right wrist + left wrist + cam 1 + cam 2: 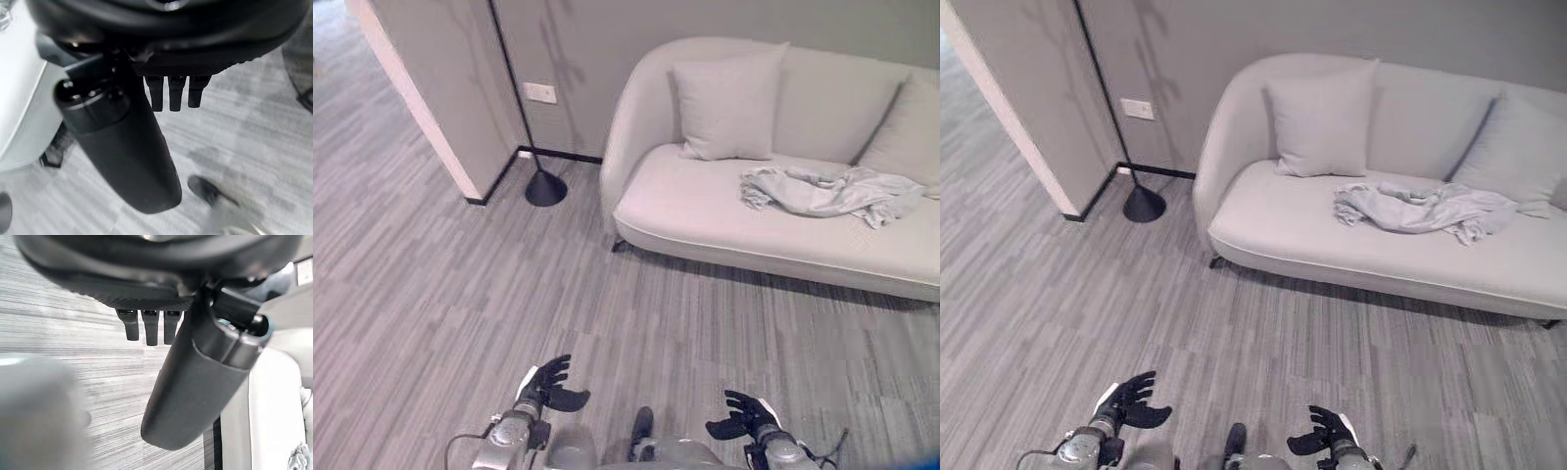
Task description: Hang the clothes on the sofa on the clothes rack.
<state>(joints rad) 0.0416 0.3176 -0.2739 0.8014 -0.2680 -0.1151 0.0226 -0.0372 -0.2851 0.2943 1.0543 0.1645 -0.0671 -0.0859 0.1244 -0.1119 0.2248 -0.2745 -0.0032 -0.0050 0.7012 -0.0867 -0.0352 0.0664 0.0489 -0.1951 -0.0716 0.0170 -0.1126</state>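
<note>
My left hand (551, 384) and my right hand (742, 417) hang low in front of me above the striped grey floor (431, 294), both empty with fingers loosely spread and thumbs apart. The crumpled pale grey garment (832, 191) lies on the seat of the light sofa (705, 211), near its middle, between two cushions. A black floor lamp (543, 186) stands beside the sofa's left arm, by the wall corner.

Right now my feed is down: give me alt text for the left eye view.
A crumpled light garment lies on the seat of a pale sofa with two cushions, across the grey floor. A black floor lamp stands left of the sofa. Low in front, the left hand and right hand hang open and hold nothing.
</note>
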